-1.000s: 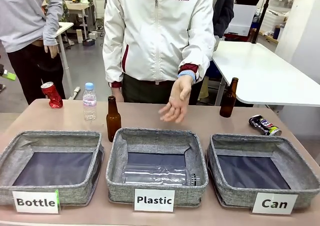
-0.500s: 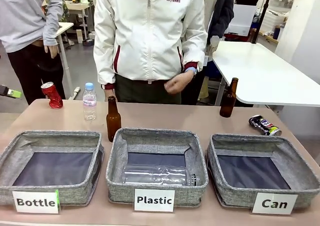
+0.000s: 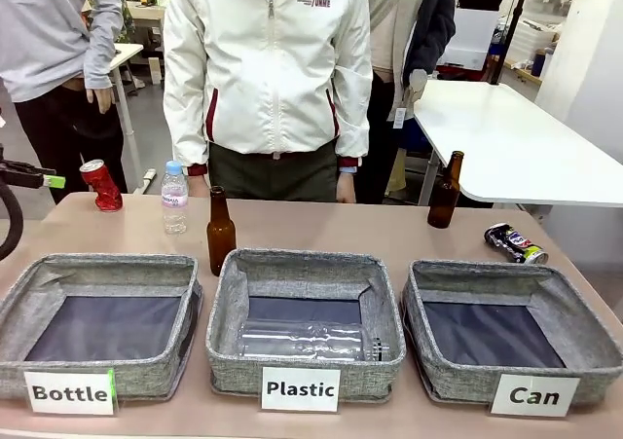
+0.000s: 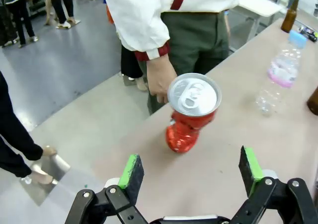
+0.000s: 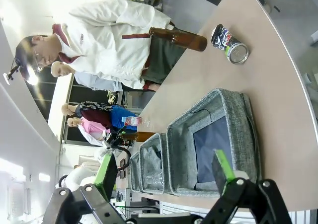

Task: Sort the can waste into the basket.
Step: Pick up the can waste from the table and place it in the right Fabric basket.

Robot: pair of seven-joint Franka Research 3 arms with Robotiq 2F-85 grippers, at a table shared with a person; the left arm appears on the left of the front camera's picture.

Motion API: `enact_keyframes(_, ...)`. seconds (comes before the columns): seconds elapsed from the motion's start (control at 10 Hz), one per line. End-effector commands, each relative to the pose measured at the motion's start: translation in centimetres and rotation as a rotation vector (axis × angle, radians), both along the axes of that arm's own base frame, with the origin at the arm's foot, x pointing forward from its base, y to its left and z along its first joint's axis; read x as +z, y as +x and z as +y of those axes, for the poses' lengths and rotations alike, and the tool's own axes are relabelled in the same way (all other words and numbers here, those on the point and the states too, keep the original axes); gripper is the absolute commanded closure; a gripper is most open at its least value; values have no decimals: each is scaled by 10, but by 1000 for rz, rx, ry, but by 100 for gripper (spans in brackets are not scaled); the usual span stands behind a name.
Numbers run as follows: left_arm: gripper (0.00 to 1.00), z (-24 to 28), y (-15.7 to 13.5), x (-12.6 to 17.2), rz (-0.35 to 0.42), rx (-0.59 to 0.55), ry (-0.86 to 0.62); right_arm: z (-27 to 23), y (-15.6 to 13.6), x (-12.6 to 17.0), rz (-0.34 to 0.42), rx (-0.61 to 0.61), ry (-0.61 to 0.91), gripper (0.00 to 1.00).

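Ahead of the left gripper [image 4: 190, 167]: the red can [image 4: 191, 110] stands crumpled but upright on the table [image 4: 99, 134], centred between the fingers and a little beyond their tips, untouched.
Past the right gripper [image 5: 164, 167]: the Can basket [image 5: 233, 110] sits just beyond the fingertips, its dark bottom bare.
Beyond that basket's far rim: the dark can [image 5: 228, 41] lies on its side on the table, apart from the basket and near a brown bottle [image 5: 179, 37].
Progress: nothing is sorted; both cans are outside the basket.
Remaining: by the look of it, every step is left, with a grasp, a carry and a drop for each can, and the red one is the likely first.
Left gripper state: jaws spread wide, green pads empty.
Left arm pose: low over the table's left end, fingers aimed level at the red can's side.
Right gripper state: jaws wide apart, holding nothing.
Right arm pose: held back off the right side of the Can basket, wrist rolled so the table stands sideways in its own view.
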State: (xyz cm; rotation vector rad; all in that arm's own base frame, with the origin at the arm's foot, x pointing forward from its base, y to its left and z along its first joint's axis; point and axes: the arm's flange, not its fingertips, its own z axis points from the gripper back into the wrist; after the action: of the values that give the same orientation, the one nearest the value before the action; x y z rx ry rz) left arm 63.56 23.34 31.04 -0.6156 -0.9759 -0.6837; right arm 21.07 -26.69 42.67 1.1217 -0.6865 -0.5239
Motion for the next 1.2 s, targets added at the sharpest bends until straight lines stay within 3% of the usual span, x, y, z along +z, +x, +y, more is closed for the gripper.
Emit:
enact_keyframes(0.0, 0, 7, 14, -8, -13, 3, 30, -1, 2, 1, -36, -1, -6, 0)
enact_keyframes(0.3, 0, 2, 27, -28, -18, -81, 35, -1, 2, 1, -36, -1, -6, 0)
enact_keyframes(0.8, 0, -18, 34, -46, -196, -67, 128, -1, 2, 1, -36, -1, -6, 0)
enact_keyframes(1.1, 0, -31, 43, -50, -214, -108, 122, -1, 2, 1, -36, -1, -6, 0)
